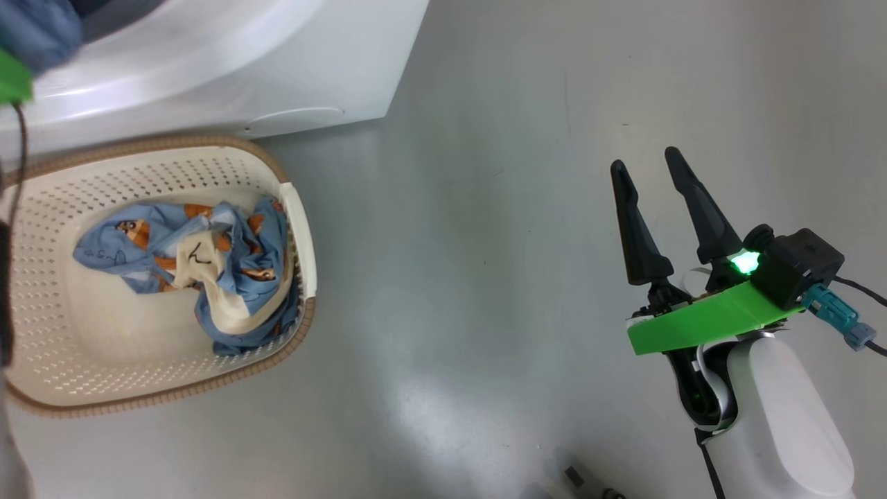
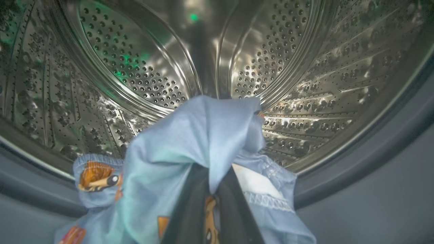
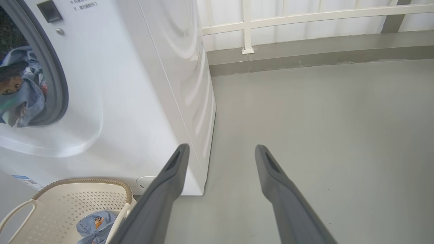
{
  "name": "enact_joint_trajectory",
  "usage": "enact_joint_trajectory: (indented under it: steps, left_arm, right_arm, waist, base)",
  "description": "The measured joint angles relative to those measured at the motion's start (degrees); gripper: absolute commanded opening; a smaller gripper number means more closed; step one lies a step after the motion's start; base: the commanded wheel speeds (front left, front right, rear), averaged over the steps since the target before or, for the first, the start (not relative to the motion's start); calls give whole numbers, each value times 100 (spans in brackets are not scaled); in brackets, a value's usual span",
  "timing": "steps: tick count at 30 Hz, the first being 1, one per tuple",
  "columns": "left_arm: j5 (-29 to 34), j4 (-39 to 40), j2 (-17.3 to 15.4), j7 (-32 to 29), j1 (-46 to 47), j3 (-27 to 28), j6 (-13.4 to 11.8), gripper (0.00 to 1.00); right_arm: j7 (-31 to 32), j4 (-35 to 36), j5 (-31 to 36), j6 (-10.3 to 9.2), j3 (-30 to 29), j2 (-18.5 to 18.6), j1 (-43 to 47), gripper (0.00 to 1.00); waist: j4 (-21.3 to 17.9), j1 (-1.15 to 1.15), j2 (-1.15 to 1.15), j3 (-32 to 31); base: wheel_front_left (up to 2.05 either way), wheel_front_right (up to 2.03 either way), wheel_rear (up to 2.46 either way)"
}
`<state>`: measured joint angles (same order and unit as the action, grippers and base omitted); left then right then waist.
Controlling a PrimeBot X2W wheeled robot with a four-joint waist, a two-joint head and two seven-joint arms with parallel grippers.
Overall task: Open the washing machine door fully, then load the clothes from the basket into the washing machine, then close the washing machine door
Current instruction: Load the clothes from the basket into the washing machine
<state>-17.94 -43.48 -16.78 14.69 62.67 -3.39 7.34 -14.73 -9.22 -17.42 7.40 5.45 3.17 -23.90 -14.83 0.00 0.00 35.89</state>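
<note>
- Dark fingers point(image 2: 184, 217) of the left gripper point(image 2: 209, 200) stand close together. They pinch a blue garment point(image 2: 196, 135), which also drapes over them, at the mouth of the washing machine point(image 3: 135, 88), just before the steel drum point(image 2: 135, 67).
- Much of the garment seems to hang low on the near side of the grey gasket point(image 2: 359, 159). If released here, it could slide out onto the floor point(image 1: 485, 277), or lie across the seal and catch in the door at closing.
- Cloth wrapped over the fingertips may cling on release and get dragged back out.
- More clothes point(image 1: 208, 270) lie bunched in the basket point(image 1: 299, 229), just beside the machine's front. Tangled pieces could lift together and one could drop.
- Right gripper point(image 1: 644, 161) hangs spread and empty, well apart from the basket, so it is poorly placed to help.
</note>
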Motion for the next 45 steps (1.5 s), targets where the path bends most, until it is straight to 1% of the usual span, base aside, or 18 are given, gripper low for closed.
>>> enact_joint_trajectory:
  steps: [5, 7, 8, 11, 14, 21, 22, 24, 26, 27, 28, 29, 37, 45]
  left_arm:
    - [15, -532, -58, 0, 727, -170, 0, 0]
    - [112, -549, -119, 1, 930, -223, 0, 0]
    - [249, -426, -193, 1, 1060, -240, 0, 0]
    - [396, -120, -253, 1, 1131, -245, 0, 0]
    - [466, -66, -299, 1, 1129, -230, 0, 0]
    - [504, -733, -369, 1, 1006, -420, 0, 0]
    - [500, -816, -379, 1, 1007, -450, 0, 4]
    - [500, -1010, -404, 1, 1012, -512, 1, 29]
    - [486, -1160, -435, 1, 1029, -566, 1, 42]
    - [454, -1251, -442, 1, 1061, -588, 1, 53]
    - [432, -1321, -445, 1, 1095, -625, 1, 96]
    - [403, -1381, -447, 1, 1139, -653, 1, 100]
    - [243, -1617, -463, 1, 1307, -833, 1, 100]
    - [83, -1481, -480, 1, 1268, -856, 1, 100]
  right_arm:
    - [0, -8, -38, 0, 64, 0, -2, 100]
    - [0, -12, -43, 0, 118, -1, -6, 100]
    - [0, -11, -52, 0, 143, -5, -16, 100]
    - [0, -9, -96, 0, 170, -5, -58, 100]
    - [0, 0, -101, 0, 233, -7, -83, 100]
    - [0, -2, -138, 0, 316, -8, -83, 100]
    - [0, -2, -140, 0, 319, -8, -81, 100]
    - [0, -1, -138, 0, 319, -8, -80, 100]
    - [0, -2, -138, 0, 320, -9, -80, 100]
    - [0, -2, -138, 0, 319, -9, -80, 100]
    - [0, -2, -138, 0, 319, -9, -80, 100]
    - [0, -2, -138, 0, 319, -9, -80, 100]
    - [0, -16, -141, 0, 322, -9, -82, 100]
    - [0, -19, -141, 0, 307, -9, -82, 100]
  waist:
    - [-71, 0, 0, 14]
    - [-112, 0, 0, 26]
    - [-166, 0, 0, 35]
    - [-248, 0, 0, 60]
    - [-334, 0, 0, 85]
    - [-488, 0, 0, 96]
    - [-496, 0, 0, 93]
    - [-500, 0, 0, 88]
    - [-501, 0, 0, 89]
    - [-498, 0, 0, 88]
    - [-492, 0, 0, 86]
    - [-485, 0, 0, 84]
    - [-411, 0, 0, 73]
    - [-341, 0, 0, 67]
  base:
    - [0, 0, 0]
    - [0, 0, 0]
    - [0, 0, 0]
    - [0, 0, 0]
    - [0, 0, 0]
    - [0, 0, 0]
    - [0, 0, 0]
    - [0, 0, 0]
    - [0, 0, 0]
    - [0, 0, 0]
    - [0, 0, 0]
    - [0, 0, 0]
    - [0, 0, 0]
    - [0, 0, 0]
